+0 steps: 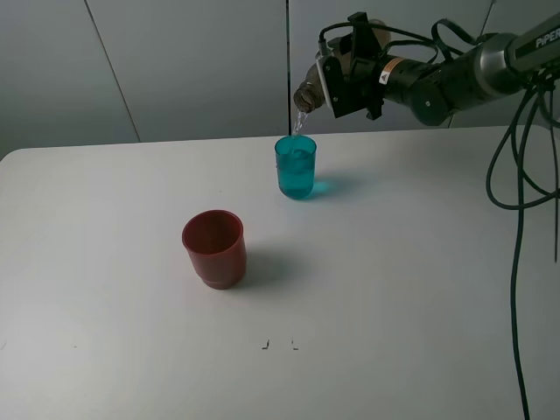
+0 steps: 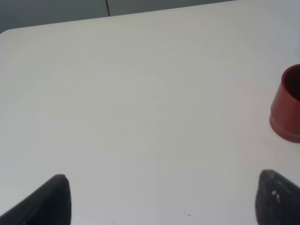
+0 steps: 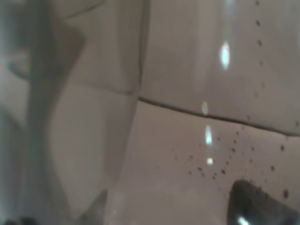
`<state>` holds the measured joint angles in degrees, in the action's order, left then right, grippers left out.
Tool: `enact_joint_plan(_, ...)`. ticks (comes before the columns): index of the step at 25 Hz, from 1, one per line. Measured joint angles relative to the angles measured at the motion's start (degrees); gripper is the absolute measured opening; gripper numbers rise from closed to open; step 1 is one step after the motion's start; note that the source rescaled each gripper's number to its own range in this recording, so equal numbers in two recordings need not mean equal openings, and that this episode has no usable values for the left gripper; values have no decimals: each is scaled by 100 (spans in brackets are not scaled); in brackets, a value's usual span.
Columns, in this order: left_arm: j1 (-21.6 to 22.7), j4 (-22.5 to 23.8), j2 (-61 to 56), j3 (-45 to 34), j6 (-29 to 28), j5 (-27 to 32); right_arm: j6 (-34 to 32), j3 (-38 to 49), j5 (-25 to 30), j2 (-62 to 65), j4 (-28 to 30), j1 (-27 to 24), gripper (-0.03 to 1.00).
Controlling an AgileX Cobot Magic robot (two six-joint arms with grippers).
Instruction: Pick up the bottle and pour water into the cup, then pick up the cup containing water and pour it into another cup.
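Observation:
In the exterior high view my right gripper is shut on the smoky bottle, which is tipped with its neck down and to the left. A thin stream of water falls from the neck into the teal cup, which stands upright at the back middle of the table and holds water. The red cup stands upright nearer the front left, apart from both. The right wrist view is filled by the bottle's translucent wall. In the left wrist view, my left gripper hangs open over bare table, with the red cup off to one side.
The white table carries only the two cups and small dark marks near its front. Black cables hang down along the right edge. A grey panelled wall stands behind the table.

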<state>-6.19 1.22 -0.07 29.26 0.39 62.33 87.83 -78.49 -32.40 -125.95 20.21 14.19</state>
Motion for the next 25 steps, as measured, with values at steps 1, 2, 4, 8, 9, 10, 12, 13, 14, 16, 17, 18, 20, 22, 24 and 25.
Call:
enact_joint_plan(1,0,0,0,0,0,0,0,0,0,0,0,0,0)
enact_joint_plan(2,0,0,0,0,0,0,0,-10,0,0,0,0,0)
enact_joint_plan(4,0,0,0,0,0,0,0,-10,0,0,0,0,0)
enact_joint_plan(8,0,0,0,0,0,0,-10,-10,54,0,0,0,0)
enact_joint_plan(9,0,0,0,0,0,0,-48,-10,111,0,0,0,0)
enact_joint_plan(10,0,0,0,0,0,0,-127,-10,184,0,0,0,0)
enact_joint_plan(12,0,0,0,0,0,0,-374,-10,357,0,0,0,0)
enact_joint_plan(13,0,0,0,0,0,0,-570,-10,412,0,0,0,0)
enact_joint_plan(14,0,0,0,0,-39,0,-786,-10,445,0,0,0,0)
enact_joint_plan(16,0,0,0,0,-39,0,-1215,-10,491,0,0,0,0)
enact_joint_plan(17,0,0,0,0,-39,0,-1424,-10,491,0,0,0,0)
enact_joint_plan(18,0,0,0,0,-39,0,-1617,-10,503,0,12,0,0)
enact_joint_plan(20,0,0,0,0,-39,0,-1867,-10,525,0,23,0,0)
enact_joint_plan(22,0,0,0,0,-39,0,-1997,-10,575,0,96,0,0)
enact_joint_plan(24,0,0,0,0,-39,0,-2146,-10,647,0,122,0,0)
enact_joint_plan(25,0,0,0,0,-39,0,-2279,-10,716,0,132,0,0)
